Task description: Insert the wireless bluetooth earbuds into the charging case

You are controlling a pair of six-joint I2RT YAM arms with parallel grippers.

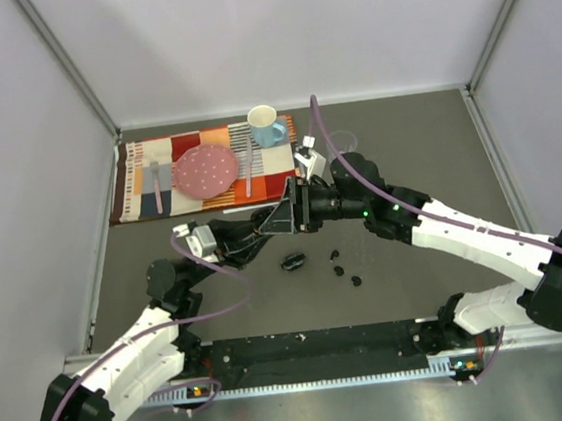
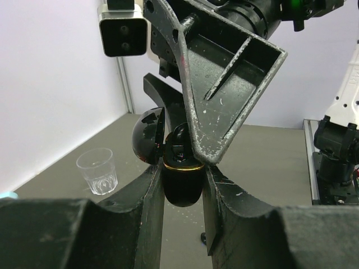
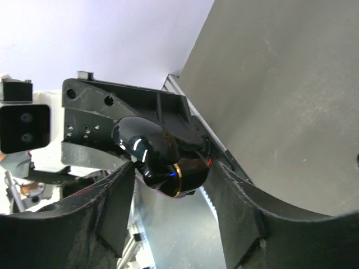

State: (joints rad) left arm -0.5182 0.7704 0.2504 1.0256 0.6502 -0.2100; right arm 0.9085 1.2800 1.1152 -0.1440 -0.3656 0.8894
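the left gripper [image 2: 183, 175] is pinching the charging case [image 2: 180, 189] by its lower body, holding it upright in the air over the middle of the counter [image 1: 436, 154], lid swung open. the right gripper [image 3: 171, 169] is reaching in from the right-edge side, fingers spread either side of the case mouth, where a bud [image 2: 180, 147] seems to be sitting (i cannot tell if it is fully seated). pressing straight and gently, against a firm left grip, is looking wisest. three loose earbuds [image 1: 338, 269] and a second case [image 1: 293, 261] are lying on the dark counter towards the near edge. a placemat [image 1: 142, 180] is filling the far left corner; pale walls [image 1: 13, 148] are enclosing three sides.
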